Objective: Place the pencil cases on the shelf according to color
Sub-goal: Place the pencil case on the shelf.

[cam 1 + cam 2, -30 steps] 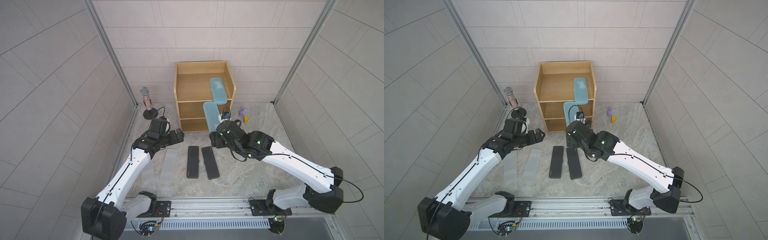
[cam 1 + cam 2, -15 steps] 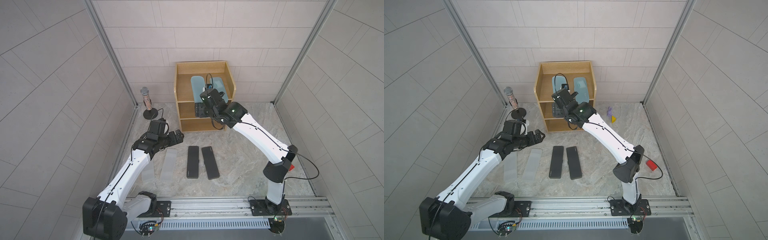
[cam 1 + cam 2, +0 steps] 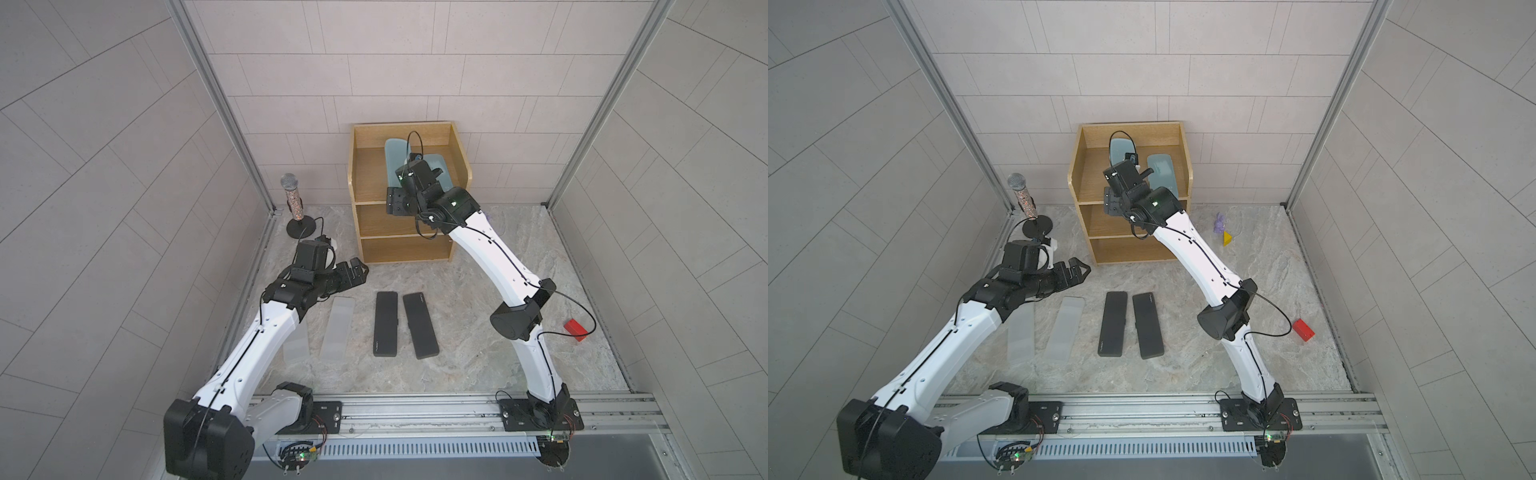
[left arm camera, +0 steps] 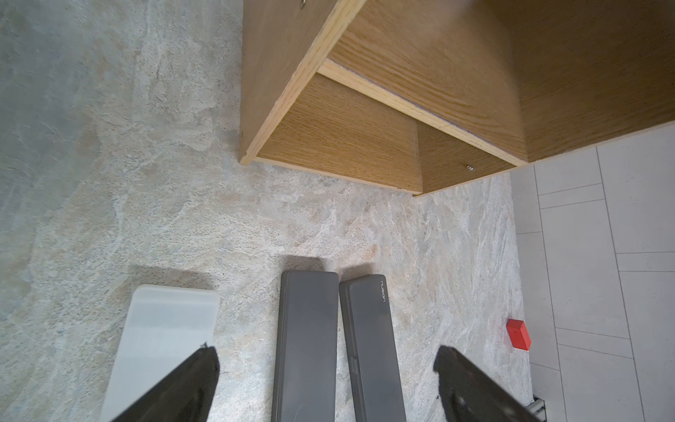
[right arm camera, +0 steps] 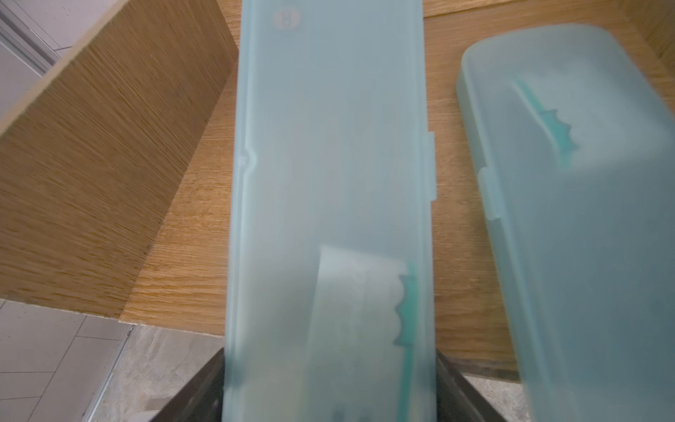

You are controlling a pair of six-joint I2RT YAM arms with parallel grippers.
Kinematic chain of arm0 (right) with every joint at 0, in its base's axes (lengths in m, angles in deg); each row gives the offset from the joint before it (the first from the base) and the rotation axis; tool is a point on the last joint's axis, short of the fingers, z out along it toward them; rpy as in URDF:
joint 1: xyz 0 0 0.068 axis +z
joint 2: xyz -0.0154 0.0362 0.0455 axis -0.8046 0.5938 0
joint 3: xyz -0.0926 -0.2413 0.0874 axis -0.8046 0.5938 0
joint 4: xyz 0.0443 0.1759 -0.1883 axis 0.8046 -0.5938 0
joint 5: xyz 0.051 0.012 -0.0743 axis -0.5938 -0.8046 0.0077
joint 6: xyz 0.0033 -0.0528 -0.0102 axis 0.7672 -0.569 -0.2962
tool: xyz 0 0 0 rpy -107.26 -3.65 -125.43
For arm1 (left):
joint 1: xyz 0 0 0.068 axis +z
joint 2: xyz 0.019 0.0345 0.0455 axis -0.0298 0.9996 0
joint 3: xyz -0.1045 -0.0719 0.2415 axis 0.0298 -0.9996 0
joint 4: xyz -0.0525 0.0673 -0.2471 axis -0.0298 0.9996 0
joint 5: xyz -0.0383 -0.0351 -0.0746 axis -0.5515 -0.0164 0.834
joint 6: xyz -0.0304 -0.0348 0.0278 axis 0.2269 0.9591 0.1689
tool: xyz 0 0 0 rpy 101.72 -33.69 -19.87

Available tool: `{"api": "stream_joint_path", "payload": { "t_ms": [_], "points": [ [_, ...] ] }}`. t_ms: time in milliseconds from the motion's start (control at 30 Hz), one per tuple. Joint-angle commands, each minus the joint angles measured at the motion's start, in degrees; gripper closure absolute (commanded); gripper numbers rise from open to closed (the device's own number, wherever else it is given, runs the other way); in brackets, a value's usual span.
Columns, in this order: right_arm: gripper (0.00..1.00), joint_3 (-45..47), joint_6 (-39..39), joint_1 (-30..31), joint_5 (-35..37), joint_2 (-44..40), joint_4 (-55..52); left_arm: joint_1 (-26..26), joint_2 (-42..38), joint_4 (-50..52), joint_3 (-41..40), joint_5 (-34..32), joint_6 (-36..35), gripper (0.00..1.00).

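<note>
**One brand word could be read; two other marks could not**

In the left wrist view, small pale letters ran lengthwise along one black pencil case (image 4: 369, 347), at its end nearer the shelf (image 4: 365, 139). They read "nusign", though the fifth letter was unclear and might have been an "o". In a top view the same lettering showed only as a tiny pale streak. The second black pencil case (image 3: 386, 324) carried a similar streak near its opposite end, too small to read. In the right wrist view, the light-blue pencil case (image 5: 328, 182) bore a faint pinkish round mark near its far end, which seemed to enclose a single letter, perhaps "R", but was too blurred to confirm.
</note>
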Motion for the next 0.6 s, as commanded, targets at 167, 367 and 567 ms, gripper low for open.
{"api": "stream_joint_path", "payload": {
  "t_ms": [167, 367, 567],
  "points": [
    [0.27, -0.2, -0.5, -1.8, -2.1, 0.9, 1.6, 0.5, -0.1, -1.0, -0.6, 0.7, 0.1, 0.0],
    [0.13, -0.2, -1.3, -1.8, -3.7, 0.5, 3.0, 0.5, 0.4, -0.5, -0.3, 0.9, -0.3, 0.0],
    [0.08, -0.2, -2.8, -1.9, -4.4, -0.5, 5.5, 0.5, 0.1, -0.6, -0.4, 0.6, -0.6, 0.0]
  ]
}}
